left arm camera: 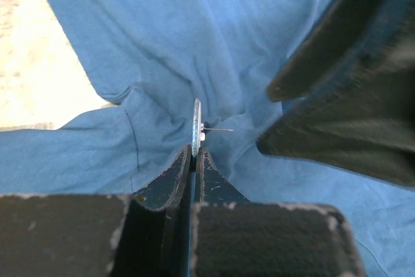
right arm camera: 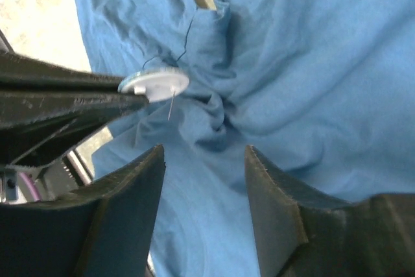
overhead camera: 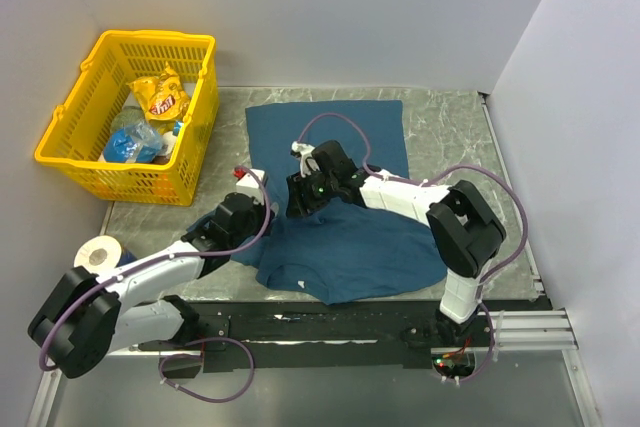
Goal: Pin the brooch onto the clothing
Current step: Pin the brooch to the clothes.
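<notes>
The left gripper (left arm camera: 194, 155) is clamped on the brooch's (left arm camera: 196, 120) rim, its pin pointing sideways over the shirt (left arm camera: 194, 30). The right gripper (right arm camera: 204, 154) stands open just beside the brooch, over bunched fabric.

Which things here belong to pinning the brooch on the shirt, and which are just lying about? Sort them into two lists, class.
Belong to the job:
- brooch, gripped in the left pincer
- teal T-shirt
- right pincer, open over the fabric

Just lying about:
- yellow basket
- snack packet and plastic bottle inside it
- white roll
</notes>
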You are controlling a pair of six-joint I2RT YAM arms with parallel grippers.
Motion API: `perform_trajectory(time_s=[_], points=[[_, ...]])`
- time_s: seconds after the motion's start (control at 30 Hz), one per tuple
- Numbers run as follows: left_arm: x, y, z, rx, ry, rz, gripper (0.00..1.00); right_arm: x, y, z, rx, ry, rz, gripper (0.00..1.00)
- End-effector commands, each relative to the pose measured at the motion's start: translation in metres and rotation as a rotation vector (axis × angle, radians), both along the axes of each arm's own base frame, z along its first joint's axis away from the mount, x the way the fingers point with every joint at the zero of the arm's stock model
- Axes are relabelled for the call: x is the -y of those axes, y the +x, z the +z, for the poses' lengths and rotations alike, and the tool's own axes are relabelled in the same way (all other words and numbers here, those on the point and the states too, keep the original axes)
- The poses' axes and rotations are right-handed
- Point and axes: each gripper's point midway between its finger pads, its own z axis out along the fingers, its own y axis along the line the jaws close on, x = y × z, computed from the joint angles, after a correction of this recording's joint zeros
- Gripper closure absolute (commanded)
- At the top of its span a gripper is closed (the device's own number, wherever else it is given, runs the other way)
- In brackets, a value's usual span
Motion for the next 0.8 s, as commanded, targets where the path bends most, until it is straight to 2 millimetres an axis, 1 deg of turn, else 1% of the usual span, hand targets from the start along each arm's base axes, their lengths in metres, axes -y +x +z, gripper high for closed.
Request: perform_trajectory(time_s=[0.0, 0.07, 0.2, 0.23, 0.27, 0.3, 0.33, 0.37, 0.4, 0.43, 0.47, 0.5, 0.77], points=[[0.009, 0.004, 0.009, 0.038, -0.023, -0.047, 0.99, -0.016, 0.013, 0.01, 0.074, 0.044, 0.043, 0.46], [0.01, 0.004, 0.007, 0.029, -0.015, -0.05, 0.99, -0.016, 0.013, 0.007, 0.077, 0.042, 0.055, 0.48], [0.011, 0.005, 0.003, 0.013, -0.002, -0.054, 0.99, -0.016, 0.014, 0.001, 0.098, 0.039, 0.067, 0.48], [0.011, 0.006, -0.001, 0.004, 0.007, -0.057, 0.99, -0.016, 0.014, -0.001, 0.099, 0.04, 0.069, 0.48], [0.012, 0.006, -0.002, 0.0, 0.009, -0.058, 0.99, -0.015, 0.014, -0.001, 0.101, 0.04, 0.069, 0.5], [0.013, 0.006, -0.003, -0.006, 0.012, -0.061, 0.99, -0.016, 0.014, -0.002, 0.103, 0.042, 0.072, 0.58], [0.015, 0.006, -0.005, -0.013, 0.016, -0.069, 0.99, -0.017, 0.015, -0.003, 0.102, 0.043, 0.074, 0.68], [0.015, 0.007, -0.006, -0.017, 0.019, -0.071, 0.99, -0.017, 0.016, -0.003, 0.102, 0.042, 0.07, 0.82], [0.016, 0.007, -0.006, -0.018, 0.02, -0.074, 0.99, -0.018, 0.015, -0.003, 0.103, 0.044, 0.075, 0.86], [0.017, 0.007, -0.007, -0.022, 0.022, -0.079, 0.99, -0.018, 0.016, -0.003, 0.104, 0.044, 0.076, 0.94], [0.017, 0.007, -0.008, -0.025, 0.024, -0.081, 0.99, -0.018, 0.016, -0.003, 0.105, 0.044, 0.077, 0.98], [0.017, 0.007, -0.008, -0.025, 0.024, -0.081, 0.99, -0.019, 0.015, -0.002, 0.105, 0.048, 0.08, 1.0], [0.021, 0.006, 0.003, 0.012, -0.015, -0.1, 0.99, -0.025, 0.01, 0.003, 0.093, 0.087, 0.114, 1.0]])
